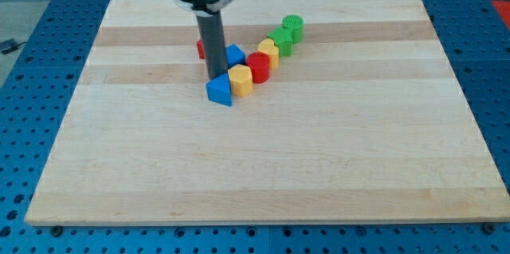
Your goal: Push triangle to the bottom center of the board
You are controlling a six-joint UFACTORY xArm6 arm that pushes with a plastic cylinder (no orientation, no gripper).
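Just above blue triangle (220, 90) — my tip (216, 77), touching

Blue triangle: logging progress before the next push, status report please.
My tip sits just above the blue triangle, touching or nearly so. Triangle upper-centre on the board, far from bottom centre. Yellow block beside it; path down unobstructed.

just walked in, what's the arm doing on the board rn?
My tip sits right behind the blue triangle, on its top side, placed to push it toward the view's bottom. The triangle is still near the board's upper middle, far from bottom center. It touches a yellow block in a diagonal row with a red cylinder, another yellow block and two green blocks.
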